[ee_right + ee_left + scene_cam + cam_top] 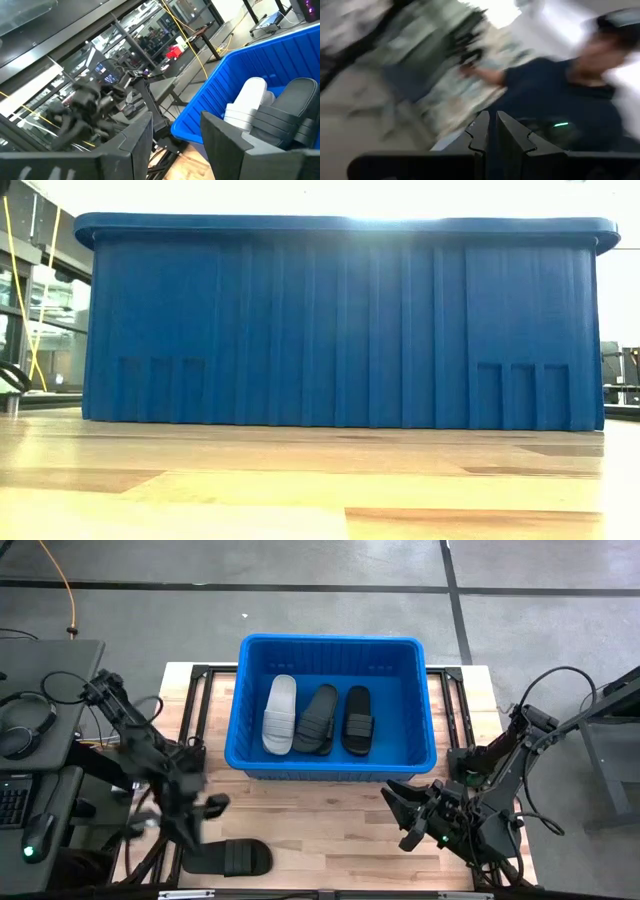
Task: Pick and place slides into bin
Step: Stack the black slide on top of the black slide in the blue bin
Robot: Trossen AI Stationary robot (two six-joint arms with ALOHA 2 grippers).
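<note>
The blue bin (250, 755) stands at the middle far part of the wooden table and fills the low view (340, 320). In it lie at least four slides, soles down: a white one (279, 714), a dark grey one (317, 718), another dark one partly under it, and a black one (358, 720). Another black slide (235, 858) lies sole down near the table's front left edge. My left gripper (210, 808) hovers shut and empty just beyond that slide. My right gripper (408, 815) stands open and empty off the bin's near right corner; its wrist view shows the bin (225, 95) and the white slide (247, 102).
Bare wood (320, 815) lies between the bin and the table's near edge. A desk with headphones (30, 720) stands beside the table's left edge. Past my left fingers a person in a dark shirt (560, 90) shows in the room beyond.
</note>
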